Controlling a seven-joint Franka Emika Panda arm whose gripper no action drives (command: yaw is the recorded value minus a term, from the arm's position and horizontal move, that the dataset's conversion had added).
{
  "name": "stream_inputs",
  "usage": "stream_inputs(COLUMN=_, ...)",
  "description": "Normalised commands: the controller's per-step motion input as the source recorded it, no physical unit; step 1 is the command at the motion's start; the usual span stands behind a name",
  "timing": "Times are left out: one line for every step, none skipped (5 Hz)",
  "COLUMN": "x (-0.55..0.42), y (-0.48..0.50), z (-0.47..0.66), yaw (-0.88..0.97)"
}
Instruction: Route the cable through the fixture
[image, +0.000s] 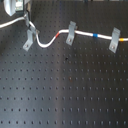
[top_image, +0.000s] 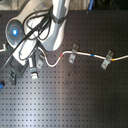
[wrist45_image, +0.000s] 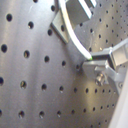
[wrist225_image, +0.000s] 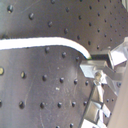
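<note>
Gripping the cable (image: 12, 22) at upper left of first exterior view, gripper (image: 26, 20) fingers pinched narrow on it just above the leftmost fixture (image: 29, 38), prob. so the cord hangs over that clip's slot for seating. Sagging then climbing toward frame centre, red band at middle clip (image: 70, 33), blue band before right clip (image: 115, 39); looking already threaded thru those two, leaving left one pending.

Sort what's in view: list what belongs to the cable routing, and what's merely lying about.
Job: cable; gripper, gripping it; left clip, middle clip, right clip, by the first exterior view's sides.
Lying about: perforated table; black hoses on the arm.
</note>
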Motion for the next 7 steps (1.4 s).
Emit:
stream_inputs(x=0.174, y=-0.137, z=-0.67, yaw=-0.21)
stream_inputs(x=0.058, y=-0.041, z=-0.57, yaw=-0.22)
stream_inputs(x=-0.021, y=0.014, z=-0.22, yaw=0.00)
stream_inputs(x=-0.183, y=0.266, z=-0.11, yaw=0.13)
stream_inputs(x=-0.342, y=0.511, z=0.18, yaw=0.24)
stream_inputs(x=0.047, y=0.220, z=0.04, yaw=0.02)
stream_inputs(x=0.023, y=0.155, z=0.26, yaw=0.00)
